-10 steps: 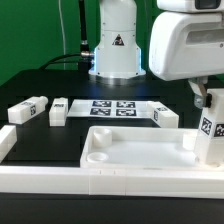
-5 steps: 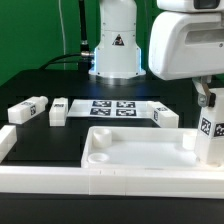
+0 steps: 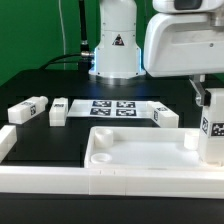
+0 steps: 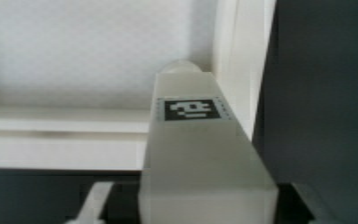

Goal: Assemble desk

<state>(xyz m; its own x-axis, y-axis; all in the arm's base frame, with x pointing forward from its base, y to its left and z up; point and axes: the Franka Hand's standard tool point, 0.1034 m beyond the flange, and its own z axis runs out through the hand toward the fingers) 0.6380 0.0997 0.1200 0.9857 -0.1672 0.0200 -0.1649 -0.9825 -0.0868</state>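
Note:
The white tray-like tabletop [image 3: 140,152] lies at the front centre. My gripper [image 3: 207,104] is shut on a white square leg [image 3: 211,136] and holds it upright at the tabletop's corner on the exterior view's right. In the wrist view the leg [image 4: 202,160] with its tag points down toward the tabletop's rim [image 4: 247,50], and my gripper [image 4: 202,212] clamps its near end. Whether the leg's tip sits in the corner socket is hidden. Three more legs lie on the black table: two on the left [image 3: 28,108] [image 3: 59,110] and one on the right [image 3: 166,114].
The marker board [image 3: 112,108] lies flat behind the tabletop, in front of the robot base [image 3: 115,50]. Long white border rails run along the front [image 3: 50,180] and the left [image 3: 6,140] of the work area.
The gripper body has turned slightly. The held leg stays at the tabletop's right corner.

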